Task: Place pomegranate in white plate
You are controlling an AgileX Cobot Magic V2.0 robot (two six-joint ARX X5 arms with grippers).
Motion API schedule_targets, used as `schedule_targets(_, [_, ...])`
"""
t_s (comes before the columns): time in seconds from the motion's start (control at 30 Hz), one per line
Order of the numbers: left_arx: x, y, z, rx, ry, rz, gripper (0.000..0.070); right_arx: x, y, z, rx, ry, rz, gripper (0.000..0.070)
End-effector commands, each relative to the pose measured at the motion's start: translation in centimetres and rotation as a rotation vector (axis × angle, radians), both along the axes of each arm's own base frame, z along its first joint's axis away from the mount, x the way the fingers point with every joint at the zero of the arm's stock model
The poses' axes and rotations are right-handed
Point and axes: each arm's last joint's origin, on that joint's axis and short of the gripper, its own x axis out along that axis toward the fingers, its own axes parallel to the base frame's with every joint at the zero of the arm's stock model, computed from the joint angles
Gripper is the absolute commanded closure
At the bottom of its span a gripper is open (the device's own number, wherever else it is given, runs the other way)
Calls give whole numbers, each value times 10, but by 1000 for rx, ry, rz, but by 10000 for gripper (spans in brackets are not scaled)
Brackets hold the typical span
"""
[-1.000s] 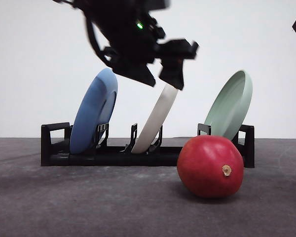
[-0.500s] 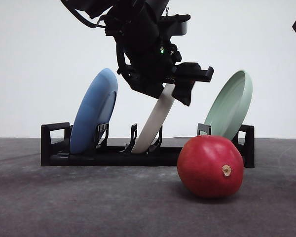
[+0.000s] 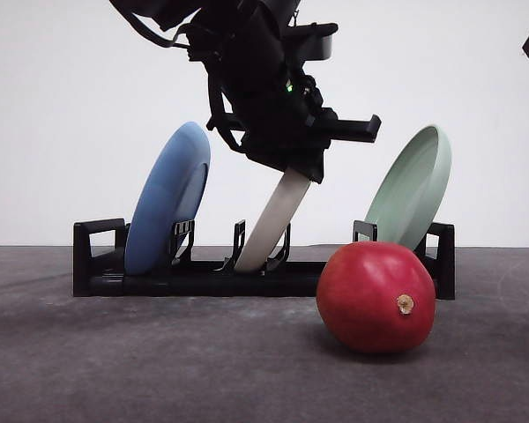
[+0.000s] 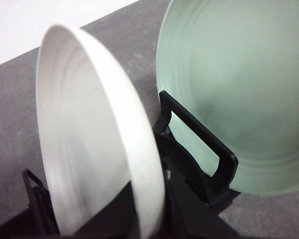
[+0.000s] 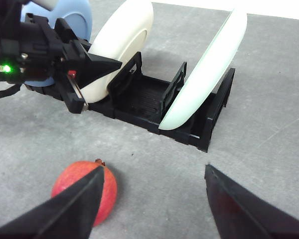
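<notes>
Front view, items listed from left to right.

Blue plate (image 3: 168, 198): stands tilted in the left slot of the black rack (image 3: 97, 264). Not wanted.

White plate (image 3: 273, 225): stands on edge in the middle slot, leaning right, its upper rim hidden behind the left gripper (image 3: 313, 163). That gripper sits right at the rim, and its jaws have closed, pinching it. The left wrist view shows the plate's ribbed face and thin edge (image 4: 89, 149) close up. Likely stiff, matte and fairly light, so a pinch across the rim should hold. It will probably tend to swing under a one-sided grip and may catch in the slot if drawn out at an angle.

Pomegranate (image 3: 376, 298): rests on the grey surface (image 3: 159, 370) just in front of the rack's right end, stem nub facing the camera, and nothing is touching it. Round and glossy (so apt to roll or slip), and probably the heaviest item here. Best taken across its widest part from above.

Green plate (image 3: 412, 189): leans in the right slot, behind the fruit. Not wanted.

Right gripper (image 5: 152, 199): hangs above the surface in the right wrist view, jaws spread wide and holding nothing, with the fruit near one fingertip.
</notes>
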Motion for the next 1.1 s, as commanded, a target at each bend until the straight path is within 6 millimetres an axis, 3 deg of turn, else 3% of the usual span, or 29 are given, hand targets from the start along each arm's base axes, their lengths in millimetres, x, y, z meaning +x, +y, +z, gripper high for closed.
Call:
schedule_targets(0.0, [-3,-6,13,-37,-27,-21,690,0,1,5,13,-18,-2,295])
schedule_targets(0.23, [-10,1,35,-83,-54,-16,690,0,1,5,13,-18,-2,295])
schedule_targets(0.43, [-18,11,60,-221,-27,31,690,0,1,5,13,-18,-2,295])
schedule_targets(0.77, [-43,36,98,-392,113,4,690,0,1,5,14,-17,-3,295])
schedule_targets(1.07, [-75,67,109,-407,241,-9,690,0,0,4,13,-6,-4,295])
